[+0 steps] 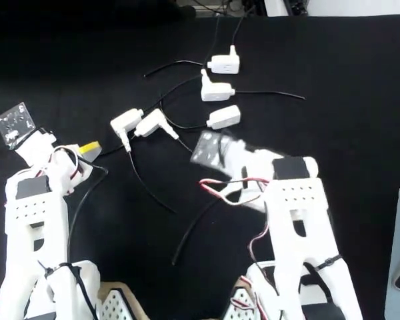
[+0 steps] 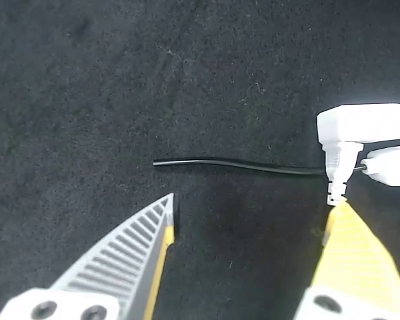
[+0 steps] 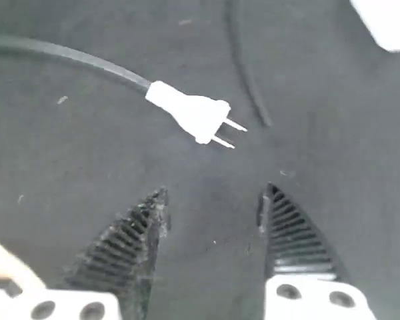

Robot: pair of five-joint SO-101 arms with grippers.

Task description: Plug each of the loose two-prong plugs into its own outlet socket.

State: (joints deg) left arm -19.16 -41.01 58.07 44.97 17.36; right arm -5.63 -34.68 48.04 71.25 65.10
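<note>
Fingers (image 3: 127, 253) of the right gripper (image 3: 213, 200) are spread apart with a loose plug (image 3: 190, 117) just past them, prongs free, likely so they can close on it. Left gripper (image 2: 253, 220) is spread too, its yellow tip (image 2: 350, 247) just beside two white blocks (image 2: 363, 127). Three more blocks (image 1: 217, 90) lie farther back on the black cloth (image 1: 353, 133).

Three connectors line up toward the table's (image 1: 360, 133) far side: the far connector (image 1: 223, 64) lies behind the middle connector (image 1: 217, 90), which lies behind the near connector (image 1: 223, 117). The left connector (image 1: 127, 120) and its neighbour (image 1: 152, 123) lie close side by side to their left. The left gripper (image 1: 87, 152) sits left of and before that pair. The right gripper (image 1: 251, 181) seems to lie just before the near connector, with a two-prong plug (image 3: 193, 117) ahead of its fingertips, apart.
</note>
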